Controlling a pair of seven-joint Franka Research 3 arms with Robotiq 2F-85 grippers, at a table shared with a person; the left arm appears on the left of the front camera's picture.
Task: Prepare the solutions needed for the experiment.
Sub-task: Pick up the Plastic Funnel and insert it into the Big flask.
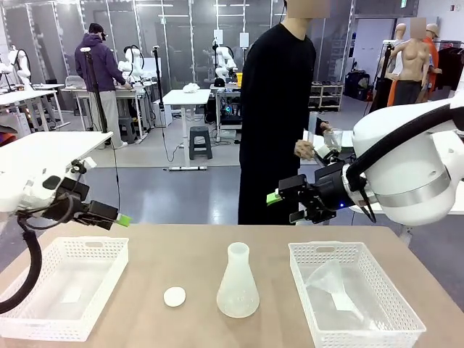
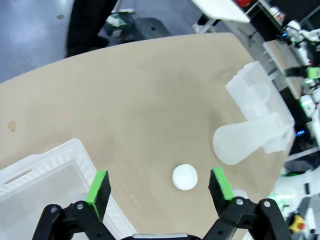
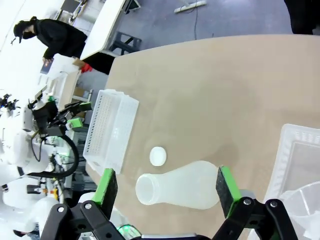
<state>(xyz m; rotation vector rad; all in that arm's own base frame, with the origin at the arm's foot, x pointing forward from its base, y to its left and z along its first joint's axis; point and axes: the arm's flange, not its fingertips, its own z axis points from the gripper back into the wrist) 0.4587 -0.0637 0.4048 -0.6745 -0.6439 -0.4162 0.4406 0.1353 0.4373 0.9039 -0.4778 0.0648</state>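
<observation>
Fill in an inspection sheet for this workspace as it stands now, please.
Surface: tan wooden tabletop, no spills seen.
Job's things: frosted white conical plastic flask upright at centre; whether it holds liquid cannot be told. A small white round cap lies to its left, apart.
Clutter: left white perforated plastic basket; right white perforated plastic basket holding clear plastic labware.
Grippers: left pincer and right pincer open, empty, above the table.
Cables: black cable loops under the left arm.
Surroundings: person in black at the far side, holding a clear cup.
</observation>
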